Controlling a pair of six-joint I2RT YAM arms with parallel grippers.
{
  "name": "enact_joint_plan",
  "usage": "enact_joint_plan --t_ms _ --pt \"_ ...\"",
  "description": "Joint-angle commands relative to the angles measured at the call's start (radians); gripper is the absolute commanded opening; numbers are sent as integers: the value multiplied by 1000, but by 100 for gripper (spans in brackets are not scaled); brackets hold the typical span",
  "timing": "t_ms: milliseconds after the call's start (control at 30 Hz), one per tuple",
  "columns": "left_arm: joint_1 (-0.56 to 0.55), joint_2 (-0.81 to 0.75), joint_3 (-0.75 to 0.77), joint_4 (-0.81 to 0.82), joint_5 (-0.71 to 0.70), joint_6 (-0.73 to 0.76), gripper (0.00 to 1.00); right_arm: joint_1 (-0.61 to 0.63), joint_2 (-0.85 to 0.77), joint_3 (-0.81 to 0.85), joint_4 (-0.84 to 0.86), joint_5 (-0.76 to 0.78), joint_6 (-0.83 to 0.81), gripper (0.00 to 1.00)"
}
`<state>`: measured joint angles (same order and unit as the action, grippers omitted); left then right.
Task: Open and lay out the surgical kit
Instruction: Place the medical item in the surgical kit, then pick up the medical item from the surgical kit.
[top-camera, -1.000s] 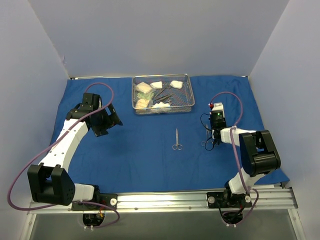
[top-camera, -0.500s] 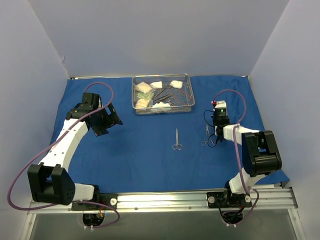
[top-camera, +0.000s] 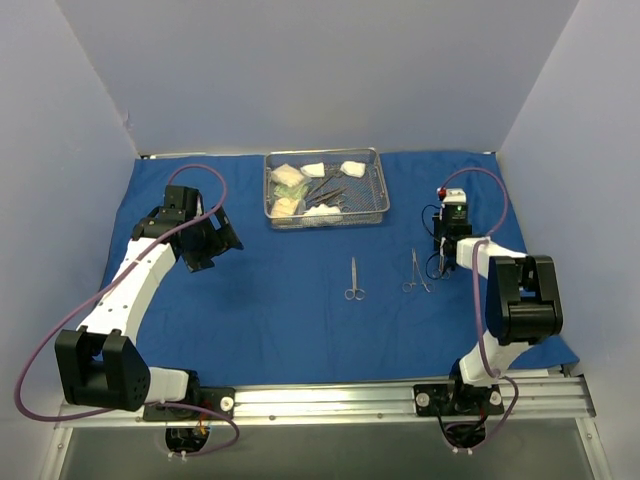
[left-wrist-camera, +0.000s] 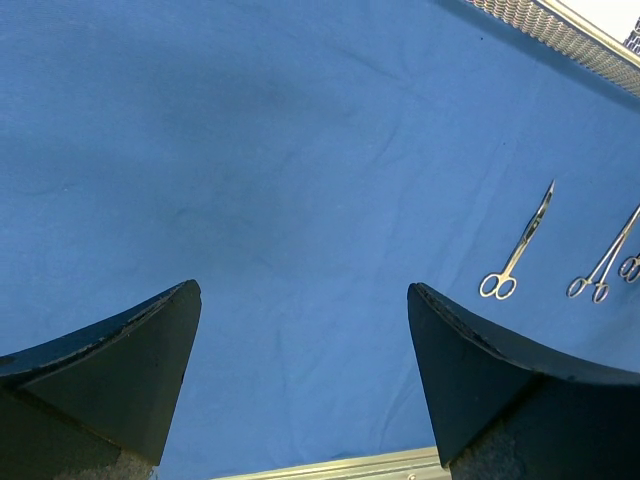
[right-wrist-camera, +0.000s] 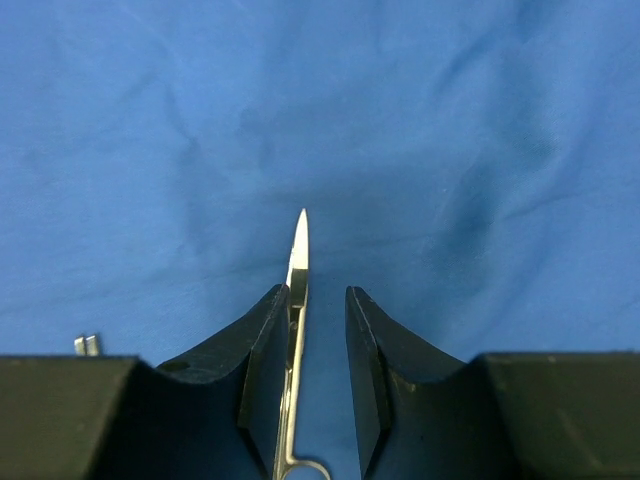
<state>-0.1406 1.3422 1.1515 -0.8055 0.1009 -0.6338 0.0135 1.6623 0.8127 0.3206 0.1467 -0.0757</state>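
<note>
My right tool (right-wrist-camera: 314, 289) is spread a little. A thin steel blade (right-wrist-camera: 298, 250) sits between its two sides, leaning on the left one, not pinched. My left tool (left-wrist-camera: 300, 290) is spread wide over the blue cloth (top-camera: 270, 300). The scissors (top-camera: 353, 280) and forceps (top-camera: 415, 272) lie flat mid-frame, below the mesh tray (top-camera: 330, 222).

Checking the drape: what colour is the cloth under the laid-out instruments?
The cloth is plain blue, clearest in the top view.
</note>
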Motion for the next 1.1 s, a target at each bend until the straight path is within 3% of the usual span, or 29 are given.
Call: enact_joint_plan --t_ms 0,467,1067 --pt "6 -31 19 29 -24 11 94 -7 39 32 -8 -16 30 25" --pt "6 -15 14 42 -9 6 94 -24 128 36 -47 -10 157 22" --pt "6 -14 1 58 20 3 94 -60 53 -14 -97 -32 221 10"
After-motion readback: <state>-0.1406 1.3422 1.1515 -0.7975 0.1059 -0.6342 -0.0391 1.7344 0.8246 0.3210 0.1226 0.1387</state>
